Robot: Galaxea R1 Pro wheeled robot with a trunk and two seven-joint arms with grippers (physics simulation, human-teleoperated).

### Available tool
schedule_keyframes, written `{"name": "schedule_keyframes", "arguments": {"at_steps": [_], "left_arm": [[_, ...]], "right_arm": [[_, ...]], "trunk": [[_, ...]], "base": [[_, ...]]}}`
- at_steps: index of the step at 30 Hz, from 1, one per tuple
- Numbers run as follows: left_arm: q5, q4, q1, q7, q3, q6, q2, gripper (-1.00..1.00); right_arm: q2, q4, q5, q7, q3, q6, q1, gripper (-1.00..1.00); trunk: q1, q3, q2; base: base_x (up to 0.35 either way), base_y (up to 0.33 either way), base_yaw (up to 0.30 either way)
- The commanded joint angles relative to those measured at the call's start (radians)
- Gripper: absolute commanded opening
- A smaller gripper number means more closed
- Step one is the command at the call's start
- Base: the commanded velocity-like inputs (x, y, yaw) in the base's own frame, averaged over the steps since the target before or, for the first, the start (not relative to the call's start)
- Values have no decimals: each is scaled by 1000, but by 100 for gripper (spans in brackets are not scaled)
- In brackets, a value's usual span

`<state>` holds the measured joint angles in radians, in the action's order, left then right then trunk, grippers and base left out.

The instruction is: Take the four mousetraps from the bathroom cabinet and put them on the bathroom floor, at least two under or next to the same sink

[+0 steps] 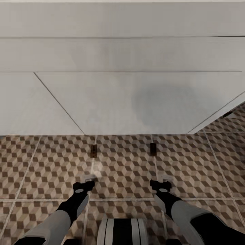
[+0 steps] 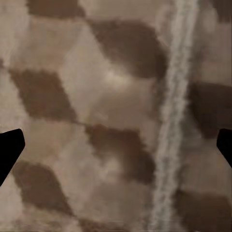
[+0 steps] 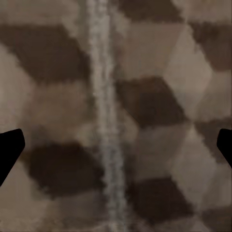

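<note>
- Nearest in the head view, the robot's striped trunk point(image 1: 123, 231) sits between both arms, which reach forward and down over the bathroom floor point(image 1: 211, 170).
- The left gripper point(image 1: 89, 177) hangs low over the tiles with its fingers spread and nothing between them; its wrist view has only cube pattern and a grout line point(image 2: 169, 125) between the dark finger edges.
- The right gripper point(image 1: 164, 178) matches it, parted and empty, over another grout line point(image 3: 104, 121).
- A little farther, two mousetraps lie flat on the tiles: the left mousetrap point(image 1: 93, 150) and the right mousetrap point(image 1: 153, 149), both close to the foot of the white vanity point(image 1: 136, 102), so seemingly directly next to the sink.
- Judgement: two traps look placed; back away from the vanity with both arms held as they are so no finger nudges them, then fetch the remaining pair.
</note>
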<state>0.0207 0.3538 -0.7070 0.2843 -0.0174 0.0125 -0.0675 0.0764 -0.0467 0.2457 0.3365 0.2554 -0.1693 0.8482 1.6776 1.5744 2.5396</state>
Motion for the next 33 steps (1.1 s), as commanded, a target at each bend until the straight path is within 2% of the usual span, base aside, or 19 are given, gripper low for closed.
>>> {"name": "schedule_keyframes", "arguments": {"at_steps": [1,17,33], "left_arm": [[2,1,0,4,-2,1,0,100],[2,1,0,4,-1,0,-1,100],[2,1,0,4,-2,-1,-12,100]], "right_arm": [[0,1,10,3,8,-4,0,100],[-3,1,9,3,8,-4,1,100],[0,1,9,3,9,-4,0,100]], "trunk": [[-1,0,0],[-1,0,0],[-1,0,0]], "base": [[-344,0,0],[-331,0,0],[-56,0,0]]}}
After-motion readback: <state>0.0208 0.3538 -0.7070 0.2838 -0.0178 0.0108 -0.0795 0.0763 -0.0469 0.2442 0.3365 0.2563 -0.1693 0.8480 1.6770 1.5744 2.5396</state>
